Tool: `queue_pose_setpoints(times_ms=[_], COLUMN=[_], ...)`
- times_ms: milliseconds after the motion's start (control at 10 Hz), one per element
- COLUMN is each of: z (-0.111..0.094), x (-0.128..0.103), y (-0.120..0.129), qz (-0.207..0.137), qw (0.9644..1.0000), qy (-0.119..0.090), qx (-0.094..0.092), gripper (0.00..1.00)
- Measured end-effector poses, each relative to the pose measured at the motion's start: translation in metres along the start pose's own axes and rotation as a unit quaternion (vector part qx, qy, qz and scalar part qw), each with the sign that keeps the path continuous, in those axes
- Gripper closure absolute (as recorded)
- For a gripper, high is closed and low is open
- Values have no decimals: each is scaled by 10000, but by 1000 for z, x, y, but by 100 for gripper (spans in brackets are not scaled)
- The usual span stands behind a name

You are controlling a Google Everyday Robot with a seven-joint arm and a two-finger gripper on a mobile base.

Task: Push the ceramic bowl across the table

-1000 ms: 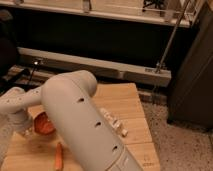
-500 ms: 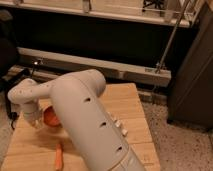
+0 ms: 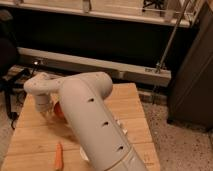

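Only a small orange-red sliver of the ceramic bowl (image 3: 58,110) shows on the left half of the table (image 3: 131,107); my thick white arm covers the rest. The light wooden tabletop runs from the left edge of the view to mid right. My gripper (image 3: 47,113) hangs below the bent wrist at the left, low over the wood and right beside the bowl's left side. Whether it touches the bowl cannot be made out.
A thin orange stick (image 3: 59,155) lies near the table's front left. Small white objects (image 3: 120,128) peek out to the right of my arm. Behind the table runs a dark bench with a pale rail (image 3: 95,65). A dark cabinet (image 3: 192,75) stands at right over speckled floor.
My wrist and gripper have swung rightwards and further back over the table. The bowl has shifted the same way and is now largely hidden by the arm.
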Motion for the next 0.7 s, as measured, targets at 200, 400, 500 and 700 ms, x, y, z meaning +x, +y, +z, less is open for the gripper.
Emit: queue_pose_setpoints(times_ms=[200, 400, 500, 700], z=[-4, -13, -17, -27], x=[2, 13, 19, 28], y=[-33, -64, -75, -91], qz=[240, 502, 628, 811], qw=[9997, 9986, 9978, 9959], qy=[-69, -167, -222, -391], qx=[-11, 6, 10, -49], gripper=[100, 100, 100, 100])
